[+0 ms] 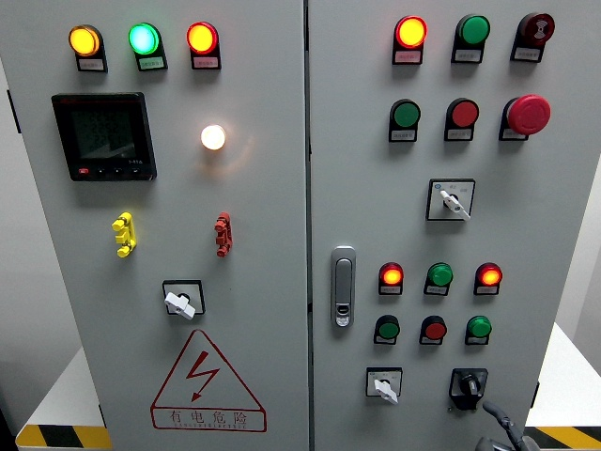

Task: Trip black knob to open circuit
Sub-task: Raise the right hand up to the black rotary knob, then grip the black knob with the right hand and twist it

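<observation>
**Right hand below the black knob: approach is up and slightly left**

The right hand (500,427) enters at the bottom edge, right of centre. Only a few grey fingers (495,412) show, one raised toward the panel; the rest of the hand is cut off by the frame. Whether the hand is spread or curled cannot be told from this view, and it holds nothing visible. The left hand is not in view.

The black knob (469,383) sits on the lower right of the right cabinet door (563,216), just above and slightly left of the raised fingertip. The two are near but appear apart; contact cannot be confirmed. The handle of the knob seems to run roughly vertically, with its lower end toward the hand.

To the left of the knob, on the same row, is a white switch (384,384). It is well clear of the fingers.

Above the knob are two rows of round buttons and lamps (434,329).

Judgement: the right hand is the only one placed to act. The coming move calls for a short reach upward and slightly left to the knob, then a turn about its centre. The neighbouring white switch should be avoided.
</observation>
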You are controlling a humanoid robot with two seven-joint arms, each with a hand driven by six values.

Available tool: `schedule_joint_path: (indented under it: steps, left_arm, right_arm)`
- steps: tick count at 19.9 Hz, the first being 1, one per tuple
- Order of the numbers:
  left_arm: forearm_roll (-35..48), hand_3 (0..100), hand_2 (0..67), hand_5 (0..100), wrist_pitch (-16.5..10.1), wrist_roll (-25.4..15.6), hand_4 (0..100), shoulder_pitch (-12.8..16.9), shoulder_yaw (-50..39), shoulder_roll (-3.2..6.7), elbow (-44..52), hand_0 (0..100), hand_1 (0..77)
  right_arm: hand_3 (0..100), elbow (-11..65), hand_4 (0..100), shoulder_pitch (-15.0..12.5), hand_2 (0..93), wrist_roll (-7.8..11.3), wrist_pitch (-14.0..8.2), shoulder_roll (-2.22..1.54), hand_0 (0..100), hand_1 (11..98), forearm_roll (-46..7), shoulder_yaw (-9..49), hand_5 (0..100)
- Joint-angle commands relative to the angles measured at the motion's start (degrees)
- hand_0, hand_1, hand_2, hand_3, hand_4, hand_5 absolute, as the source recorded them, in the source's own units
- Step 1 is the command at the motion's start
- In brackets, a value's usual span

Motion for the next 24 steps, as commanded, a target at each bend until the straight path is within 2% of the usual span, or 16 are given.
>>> schedule_joint_path:
  steps: [1, 9, 24]
  left_arm:
    - [0.0, 21, 12.8, 2, 0.0, 0.0, 7, 0.0, 0.0, 0.02, 0.0, 0, 3.3]
    - [0.0, 21, 12.8, 2, 0.0, 0.0, 7, 0.0, 0.0, 0.02, 0.0, 0, 3.2]
    - [0.0, 21, 12.8, 2, 0.0, 0.0, 7, 0.0, 0.0, 0.02, 0.0, 0, 3.2]
  right_arm:
    - [85, -0.1, 89, 0.1, 3.4, -0.02, 0.0, 0.00, 100, 83.5, 0.0, 0.0, 100]
    - [85, 0.3, 89, 0.3, 3.8, -0.73, 0.0, 0.00, 100, 84.4, 0.0, -1.4, 100]
    - [86, 0.9, 92, 0.2, 4.5, -0.81, 0.1, 0.00, 100, 78.9, 0.4, -2.4, 100]
